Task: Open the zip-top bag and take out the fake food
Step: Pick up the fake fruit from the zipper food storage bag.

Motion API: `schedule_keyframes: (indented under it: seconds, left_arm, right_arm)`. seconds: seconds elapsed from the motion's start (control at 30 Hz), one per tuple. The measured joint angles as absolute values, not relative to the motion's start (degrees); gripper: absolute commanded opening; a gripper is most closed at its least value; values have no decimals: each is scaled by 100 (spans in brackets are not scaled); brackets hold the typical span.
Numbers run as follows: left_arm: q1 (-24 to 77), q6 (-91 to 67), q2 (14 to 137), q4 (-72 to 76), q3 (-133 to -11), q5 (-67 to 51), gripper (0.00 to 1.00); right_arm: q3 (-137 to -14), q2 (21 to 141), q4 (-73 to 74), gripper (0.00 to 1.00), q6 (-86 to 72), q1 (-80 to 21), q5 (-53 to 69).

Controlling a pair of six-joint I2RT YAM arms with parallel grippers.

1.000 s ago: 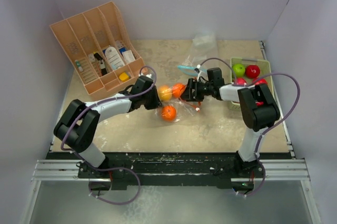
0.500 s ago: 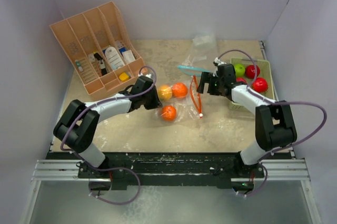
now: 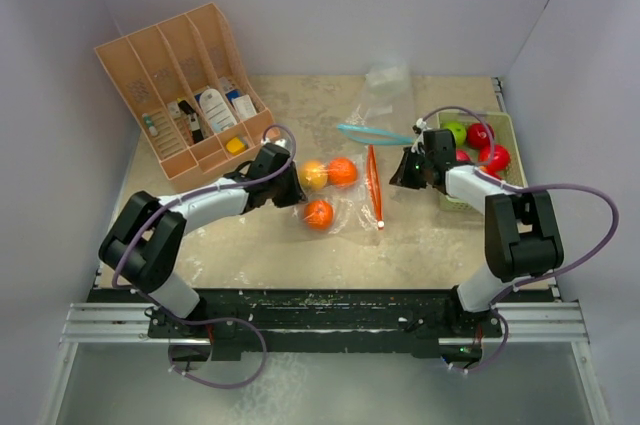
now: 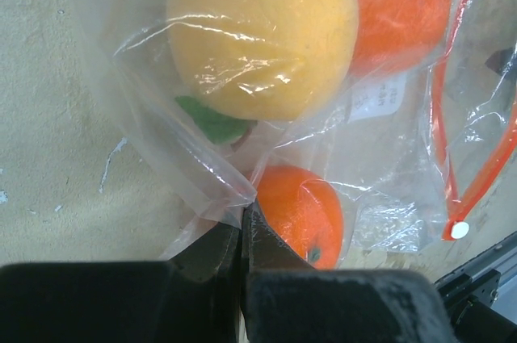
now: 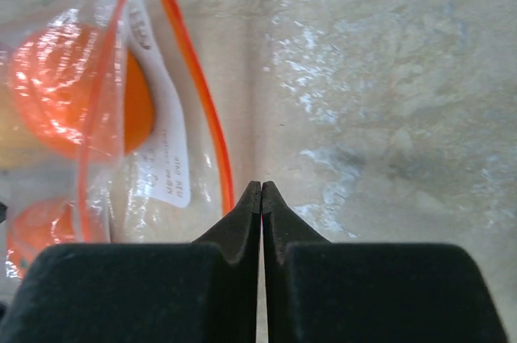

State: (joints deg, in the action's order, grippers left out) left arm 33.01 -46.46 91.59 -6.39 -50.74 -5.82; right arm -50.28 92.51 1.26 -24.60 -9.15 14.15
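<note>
The clear zip-top bag (image 3: 350,200) lies mid-table, its orange zip strip (image 3: 374,185) on the right side. Inside it are three fake food pieces: a yellow-orange fruit (image 3: 314,175) and two orange fruits (image 3: 342,171) (image 3: 318,213). My left gripper (image 3: 293,188) is shut on the bag's left edge; in the left wrist view the left gripper (image 4: 242,207) pinches the plastic (image 4: 214,177) beside the lower orange fruit (image 4: 303,214) and below the yellow-orange fruit (image 4: 262,32). My right gripper (image 3: 403,173) is shut and empty, just right of the zip. In its own view the right gripper (image 5: 261,186) sits beside the zip strip (image 5: 202,109).
A pale green tray (image 3: 508,130) at the right holds a green fruit (image 3: 455,132) and red fruits (image 3: 480,135) (image 3: 494,158). A second clear bag (image 3: 385,80) with a blue strip (image 3: 365,130) lies behind. A peach divider box (image 3: 185,95) stands at the back left.
My right gripper drew back to the right from the bag's mouth toward the tray and shut. The orange zip strip dropped flat. The left gripper kept its hold.
</note>
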Motion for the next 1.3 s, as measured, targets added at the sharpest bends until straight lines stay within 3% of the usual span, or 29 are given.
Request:
schedule_keyframes:
  seconds: [0.4, 0.43, 0.6, 0.7, 0.77, 1.1, 1.3]
  left_arm:
    - [3607, -4287, 8477, -670, -5310, -198, 2]
    - [3614, -4287, 8488, -670, -5317, -193, 8]
    - [3612, -4372, 8739, -790, -5312, -150, 57]
    - [3612, -4440, 8737, -939, -5282, -51, 63]
    - [3612, -4429, 8685, -1035, -5282, 64, 57]
    - [3612, -4005, 8433, -1422, -6219, 403, 4]
    - [3618, -3782, 9251, -1278, -7247, 276, 0]
  right_arm:
    - [-5013, 9574, -714, 1, -2641, -1498, 2338]
    - [-5011, 9612, -735, 1, -2646, -1509, 2368]
    - [-4829, 9939, -1068, 2, -2759, -1505, 2720]
    - [-4716, 9983, -1190, 3, -2827, -1505, 2928]
    - [-4654, 9983, -1356, 4, -2888, -1505, 3061]
    - [-4624, 10025, -1920, 4, -3098, -1505, 3446]
    - [-4624, 10025, -1918, 4, -3111, -1505, 3520]
